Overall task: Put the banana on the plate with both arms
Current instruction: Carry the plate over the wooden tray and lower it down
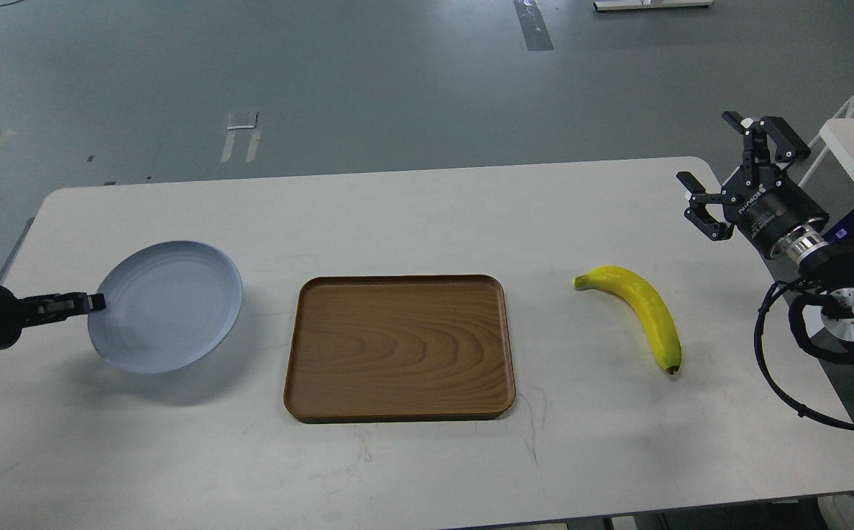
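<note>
With the left gripper (92,302) pinching the left rim of the round pale blue-grey plate (169,305), apparently lifted at the table's left, the left arm must next set it down, while the spread right gripper (740,180) stays raised and the curved yellow banana (644,309) lies on the table right of the brown wood-grain tray (397,346).

Single head view, high, facing forward and down over whole desk (427,213); moderately far; floor (397,81) beyond far edge; arms enter from left and right edges; no second view
</note>
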You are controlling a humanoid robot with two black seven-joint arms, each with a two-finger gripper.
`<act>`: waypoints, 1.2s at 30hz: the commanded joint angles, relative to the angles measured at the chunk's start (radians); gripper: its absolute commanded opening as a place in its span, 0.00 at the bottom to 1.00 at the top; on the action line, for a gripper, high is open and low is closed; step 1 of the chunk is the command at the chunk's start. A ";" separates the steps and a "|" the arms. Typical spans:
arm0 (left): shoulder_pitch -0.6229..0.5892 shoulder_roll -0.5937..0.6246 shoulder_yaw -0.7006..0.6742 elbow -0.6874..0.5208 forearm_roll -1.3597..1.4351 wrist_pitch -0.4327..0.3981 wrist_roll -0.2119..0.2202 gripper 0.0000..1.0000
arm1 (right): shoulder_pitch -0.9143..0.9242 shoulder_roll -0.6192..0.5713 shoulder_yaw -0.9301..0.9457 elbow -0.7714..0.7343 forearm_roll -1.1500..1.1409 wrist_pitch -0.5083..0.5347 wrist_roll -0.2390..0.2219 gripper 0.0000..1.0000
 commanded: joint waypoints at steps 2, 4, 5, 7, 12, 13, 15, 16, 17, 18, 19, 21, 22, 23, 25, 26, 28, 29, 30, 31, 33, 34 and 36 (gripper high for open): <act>-0.117 -0.028 0.004 -0.051 -0.003 -0.042 0.000 0.00 | 0.000 -0.015 0.000 -0.004 0.000 0.000 0.000 1.00; -0.155 -0.091 0.006 -0.081 0.009 -0.042 0.000 0.00 | -0.001 -0.025 0.000 -0.010 0.000 0.000 0.000 1.00; -0.168 -0.111 0.006 -0.087 0.009 -0.042 0.000 0.00 | -0.001 -0.030 -0.002 -0.011 0.000 0.000 0.000 1.00; -0.194 -0.171 0.015 -0.114 0.011 -0.042 0.000 0.00 | -0.015 -0.039 0.000 -0.013 0.000 0.000 0.000 1.00; -0.276 -0.332 0.107 -0.112 0.057 -0.042 0.000 0.00 | -0.035 -0.067 0.000 -0.042 0.002 0.000 0.000 1.00; -0.287 -0.354 0.126 -0.109 0.071 -0.042 0.000 0.00 | -0.035 -0.073 0.000 -0.042 0.002 0.000 0.000 1.00; -0.319 -0.413 0.173 -0.097 0.094 -0.042 0.000 0.00 | -0.037 -0.082 0.000 -0.050 0.002 0.000 0.000 1.00; -0.326 -0.433 0.185 -0.091 0.097 -0.042 0.000 0.00 | -0.040 -0.084 0.000 -0.051 0.003 0.000 0.000 1.00; -0.335 -0.471 0.210 -0.075 0.097 -0.042 0.000 0.00 | -0.043 -0.090 0.001 -0.054 0.003 0.000 0.000 1.00; -0.341 -0.507 0.227 -0.056 0.097 -0.042 0.000 0.00 | -0.044 -0.093 0.001 -0.054 0.003 0.000 0.000 1.00; -0.344 -0.524 0.236 -0.046 0.098 -0.042 0.000 0.00 | -0.046 -0.096 0.001 -0.054 0.003 0.000 0.000 1.00; -0.346 -0.567 0.262 -0.013 0.101 -0.042 0.000 0.00 | -0.049 -0.097 0.003 -0.054 0.006 0.000 0.000 1.00; -0.346 -0.578 0.270 0.000 0.106 -0.042 0.000 0.00 | -0.049 -0.097 0.001 -0.054 0.006 0.000 0.000 1.00; -0.346 -0.601 0.285 0.027 0.117 -0.042 0.000 0.00 | -0.049 -0.099 0.001 -0.054 0.006 0.000 0.000 1.00; -0.344 -0.627 0.302 0.057 0.137 -0.042 0.000 0.00 | -0.051 -0.098 0.003 -0.054 0.006 0.000 0.000 1.00; -0.343 -0.639 0.308 0.070 0.140 -0.042 0.000 0.00 | -0.051 -0.099 0.003 -0.054 0.006 0.000 0.000 1.00; -0.341 -0.648 0.313 0.087 0.141 -0.042 0.000 0.00 | -0.051 -0.101 0.003 -0.053 0.006 0.000 0.000 1.00; -0.341 -0.659 0.323 0.112 0.141 -0.042 0.000 0.00 | -0.051 -0.101 0.003 -0.054 0.006 0.000 0.000 1.00; -0.344 -0.674 0.342 0.133 0.141 -0.042 0.000 0.00 | -0.051 -0.101 0.003 -0.053 0.006 0.000 0.000 1.00; -0.344 -0.680 0.348 0.145 0.141 -0.042 0.000 0.00 | -0.051 -0.101 0.003 -0.054 0.006 0.000 0.000 1.00; -0.343 -0.699 0.365 0.179 0.141 -0.042 0.000 0.00 | -0.051 -0.101 0.003 -0.054 0.006 0.000 0.000 1.00; -0.343 -0.703 0.370 0.188 0.141 -0.042 0.000 0.00 | -0.051 -0.101 0.003 -0.053 0.006 0.000 0.000 1.00; -0.344 -0.716 0.382 0.205 0.141 -0.042 0.000 0.00 | -0.051 -0.102 0.003 -0.053 0.006 0.000 0.000 1.00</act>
